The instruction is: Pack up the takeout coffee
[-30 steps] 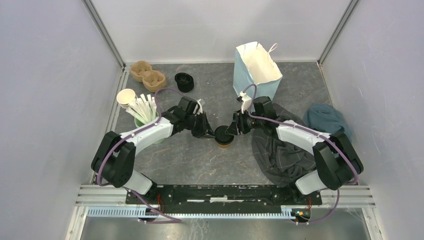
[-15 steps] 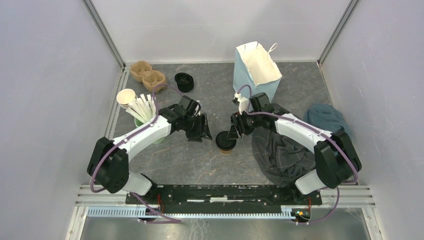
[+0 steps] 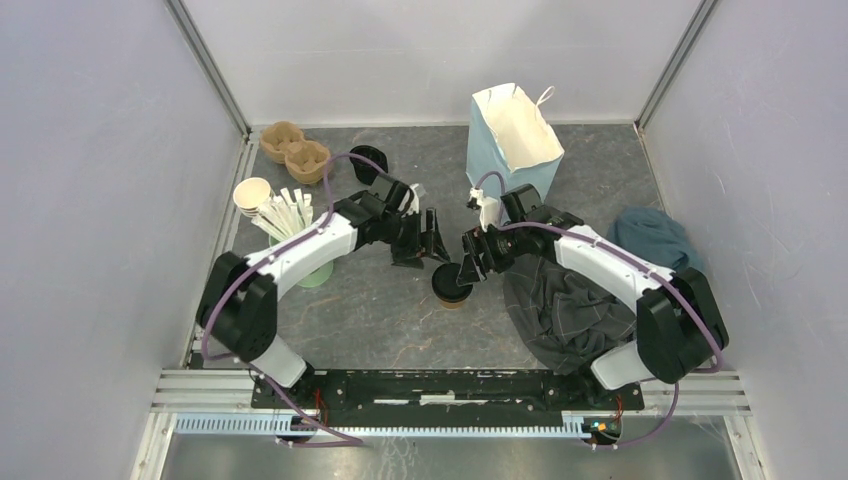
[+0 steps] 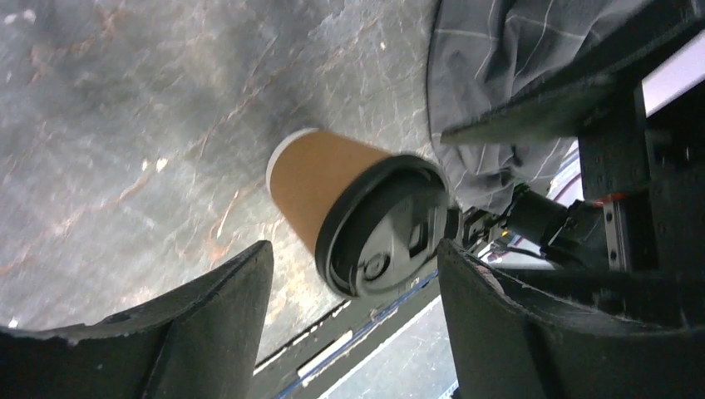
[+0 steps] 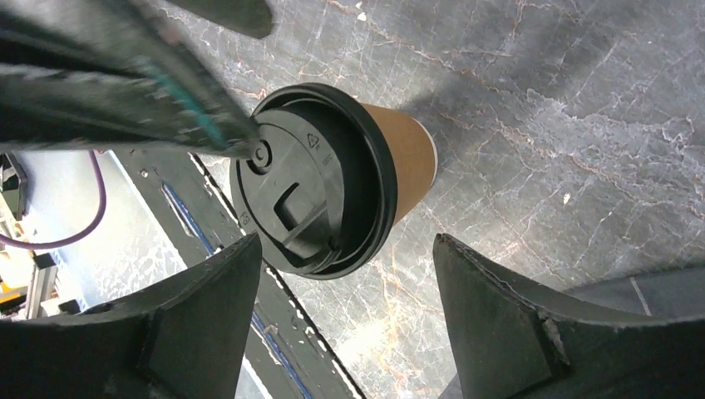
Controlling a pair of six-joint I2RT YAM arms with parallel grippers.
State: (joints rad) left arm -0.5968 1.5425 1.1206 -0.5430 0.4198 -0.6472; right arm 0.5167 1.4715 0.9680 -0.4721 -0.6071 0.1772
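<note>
Left side: green cup of white sticks (image 3: 292,238), then the left gripper (image 3: 434,248), jaws spread wide with nothing in them, just up-left of the small brown paper cup with round black sip lid (image 3: 450,283) and clear of it. That cup stands upright on the grey stone-look table (image 3: 380,320), mid-table between both grippers. Right gripper (image 3: 468,263) also gapes wide and holds nothing, close by the cup's right side at the edge of the dark grey striped cloth (image 3: 565,300); contact can't be told.
</note>
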